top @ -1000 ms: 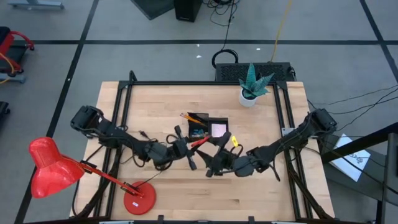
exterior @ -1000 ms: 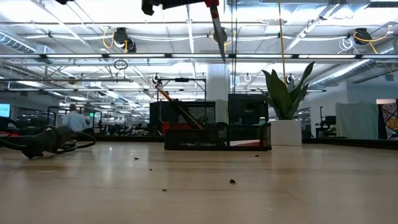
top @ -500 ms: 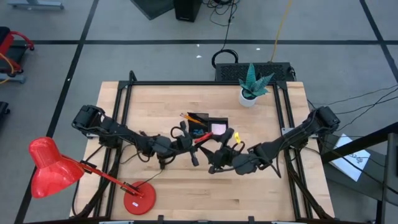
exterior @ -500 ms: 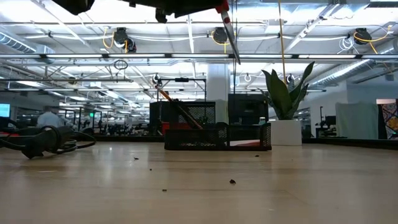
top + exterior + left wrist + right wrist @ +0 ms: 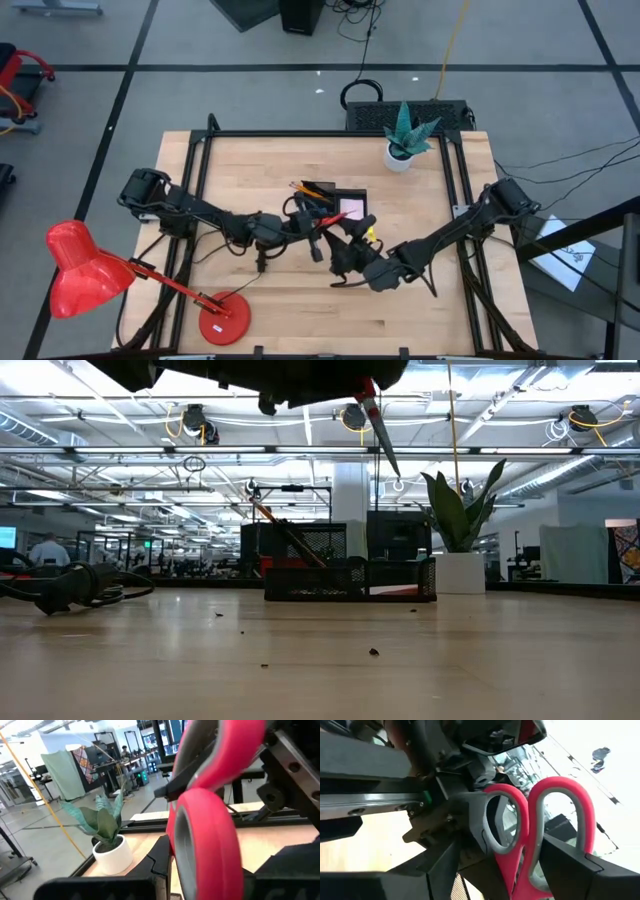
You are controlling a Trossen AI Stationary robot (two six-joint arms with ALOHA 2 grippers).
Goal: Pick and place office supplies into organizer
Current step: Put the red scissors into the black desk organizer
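Note:
The red-handled scissors [image 5: 326, 219] hang above the table's middle, over the near edge of the black organizer [image 5: 346, 192]. In the low view their blades [image 5: 383, 435] slant down. My left gripper [image 5: 311, 228] reaches in level from the left and is shut on a handle loop. My right gripper [image 5: 343, 241] comes from the right and is open. Its fingers [image 5: 570, 865] stand on either side of the two red loops [image 5: 555, 820]. The organizer [image 5: 350, 576] rests flat on the table and holds orange pencils [image 5: 310, 188] and a pink pad [image 5: 351, 208]. My left gripper pinches one red handle loop [image 5: 200, 845] of the scissors between its two fingers, coming in level from the table's left. The scissors are lifted clear, their blades hanging tilted below the handles. My right gripper brackets the loops; whether its fingers touch them I cannot tell.
A white plant pot [image 5: 400, 156] stands at the far right of the table. The red desk lamp's base [image 5: 222, 322] sits at the near left. A black cable bundle [image 5: 70, 586] lies on the left. A small yellow piece [image 5: 372, 232] shows beside my right arm.
My right gripper has come down and rolled about its own axis, closing in on the scissors' handles from the right. My left gripper has carried the scissors a little toward the table's right, over the organizer; the blades stay hanging clear.

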